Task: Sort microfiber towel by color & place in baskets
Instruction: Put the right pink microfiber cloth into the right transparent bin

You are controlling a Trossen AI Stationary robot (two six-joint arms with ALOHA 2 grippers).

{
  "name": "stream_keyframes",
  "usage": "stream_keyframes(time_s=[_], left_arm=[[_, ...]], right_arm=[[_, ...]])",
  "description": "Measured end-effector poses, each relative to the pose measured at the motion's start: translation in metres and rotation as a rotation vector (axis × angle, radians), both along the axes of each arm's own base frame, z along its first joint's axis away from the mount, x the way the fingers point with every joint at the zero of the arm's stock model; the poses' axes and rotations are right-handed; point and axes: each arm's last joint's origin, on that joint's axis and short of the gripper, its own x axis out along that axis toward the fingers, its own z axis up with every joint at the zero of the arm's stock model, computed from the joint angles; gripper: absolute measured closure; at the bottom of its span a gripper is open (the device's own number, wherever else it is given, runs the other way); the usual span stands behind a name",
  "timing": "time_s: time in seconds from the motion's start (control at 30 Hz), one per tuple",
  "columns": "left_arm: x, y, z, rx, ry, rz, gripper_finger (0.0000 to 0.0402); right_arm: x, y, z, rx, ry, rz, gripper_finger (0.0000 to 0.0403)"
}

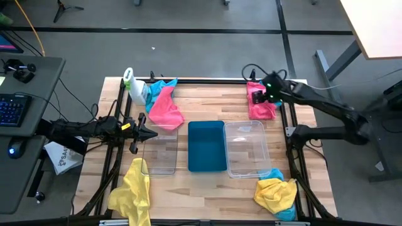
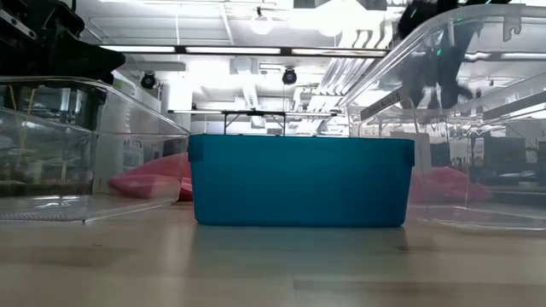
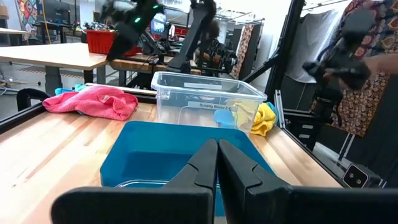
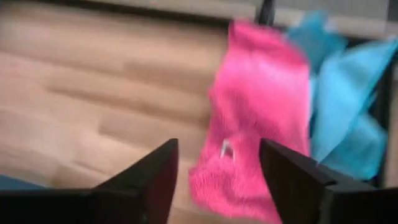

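Three baskets stand side by side mid-table: a clear one (image 1: 158,154), the teal one (image 1: 207,145) and a second clear one (image 1: 247,148). My left gripper (image 1: 152,134) (image 3: 217,155) hovers shut and empty over the left clear basket's far rim. My right gripper (image 1: 254,96) (image 4: 217,174) is open above a pink towel (image 1: 262,108) at the far right corner, with nothing between its fingers. Another pink towel (image 1: 165,109) (image 4: 258,106) lies on a cyan one (image 1: 161,85) far left. A yellow towel (image 1: 132,191) hangs over the near left edge. A yellow and cyan pile (image 1: 276,194) lies near right.
A white spray bottle with a green top (image 1: 133,85) lies at the far left corner beside the cyan towel. Black frame rails (image 1: 201,80) run along the table's edges. Bare wood shows between the baskets and the far rail. A person stands beyond the table (image 3: 367,68).
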Motion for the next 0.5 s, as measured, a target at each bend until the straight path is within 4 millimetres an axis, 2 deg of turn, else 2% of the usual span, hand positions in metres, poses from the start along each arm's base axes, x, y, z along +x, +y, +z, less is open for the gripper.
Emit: stream_keyframes(time_s=[0.1, 0.2, 0.5], left_arm=[[0.000, 0.000, 0.000, 0.000, 0.000, 0.000, 0.0401], [0.000, 0.000, 0.000, 0.000, 0.000, 0.000, 0.0401], [0.000, 0.000, 0.000, 0.000, 0.000, 0.000, 0.0401]], right_arm=[[0.011, -0.015, -0.024, 0.150, 0.041, 0.002, 0.0144], [0.020, -0.022, -0.043, 0.217, 0.110, -0.001, 0.0128], [0.040, -0.022, -0.077, 0.304, 0.222, -0.059, 0.0124]])
